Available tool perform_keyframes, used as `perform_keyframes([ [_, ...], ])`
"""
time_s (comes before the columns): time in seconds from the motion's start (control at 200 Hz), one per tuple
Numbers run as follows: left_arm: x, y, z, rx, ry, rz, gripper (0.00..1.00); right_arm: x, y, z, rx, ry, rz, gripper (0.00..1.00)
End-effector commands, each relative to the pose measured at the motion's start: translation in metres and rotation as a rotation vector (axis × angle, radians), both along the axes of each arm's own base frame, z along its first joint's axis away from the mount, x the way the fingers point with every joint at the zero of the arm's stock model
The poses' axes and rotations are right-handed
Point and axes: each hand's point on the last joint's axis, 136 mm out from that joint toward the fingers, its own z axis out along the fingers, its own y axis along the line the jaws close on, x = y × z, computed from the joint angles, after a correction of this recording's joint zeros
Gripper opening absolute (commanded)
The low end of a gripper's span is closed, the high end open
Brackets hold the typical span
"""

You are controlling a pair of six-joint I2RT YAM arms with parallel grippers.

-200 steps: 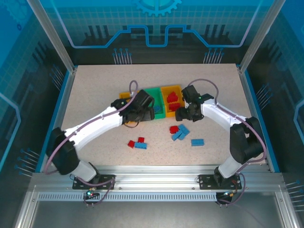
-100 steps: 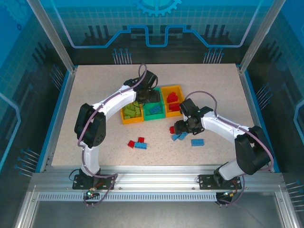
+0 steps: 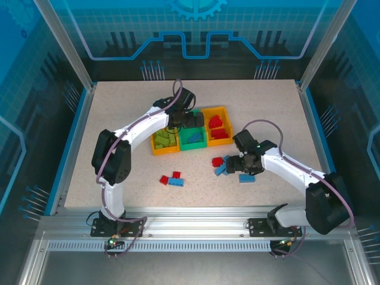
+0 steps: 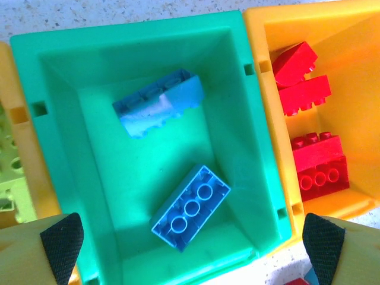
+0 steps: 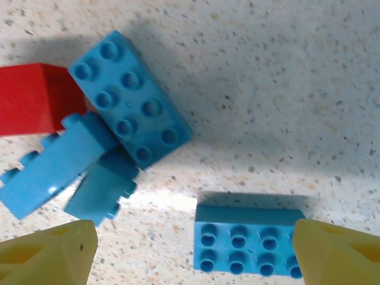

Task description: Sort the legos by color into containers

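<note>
My left gripper (image 4: 193, 243) hangs open over the green middle container (image 4: 59, 89), where two blue legos lie loose: one on its side (image 4: 157, 102), one upside down (image 4: 190, 205). The right orange-yellow container (image 4: 267, 35) holds red legos (image 4: 303, 89). Lime green legos (image 4: 9, 166) show in the left container (image 3: 155, 148). My right gripper (image 5: 193, 252) is open, low over the table. A single blue lego (image 5: 246, 243) lies between its fingers, close to the right fingertip (image 5: 338, 249). A cluster of blue legos (image 5: 130, 98) and a red one (image 5: 29, 98) sits just beyond.
Two red legos (image 3: 164, 180) and a blue one (image 3: 176, 182) lie loose on the speckled table (image 3: 119, 119) near the left arm. Blue rails edge the table, and the containers stand in a row at its middle.
My left gripper has opened over the green container, and a blue lego now lies loose below it. My right arm has swung from the containers down to the blue legos, jaws wider.
</note>
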Motion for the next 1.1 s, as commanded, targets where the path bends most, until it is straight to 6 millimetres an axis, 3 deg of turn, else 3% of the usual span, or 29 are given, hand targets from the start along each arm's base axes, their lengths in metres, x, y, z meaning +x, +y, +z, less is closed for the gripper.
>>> perform_keyframes([
  [0.0,-0.008,-0.005,0.04,-0.059,-0.092,-0.031,0.99,-0.017,-0.018,-0.011,-0.033,0.056,-0.056,0.88],
  [0.185,-0.025,0.001,0.055,-0.087,-0.122,-0.033,0.99,-0.029,-0.017,-0.026,-0.015,0.114,-0.056,0.88],
  [0.43,-0.058,0.017,0.048,-0.089,-0.099,-0.024,0.99,-0.029,-0.018,-0.043,-0.034,0.147,-0.046,0.85],
  [0.68,-0.101,0.041,0.022,-0.021,-0.046,-0.012,0.99,-0.028,-0.017,-0.05,-0.061,0.169,-0.035,0.61],
  [0.875,-0.125,0.064,0.015,-0.005,-0.05,0.032,0.99,-0.034,-0.021,-0.05,-0.078,0.18,-0.042,0.86],
  [1.09,-0.138,0.072,0.013,-0.012,-0.049,0.05,0.99,-0.031,-0.022,-0.039,-0.101,0.158,-0.036,0.88],
])
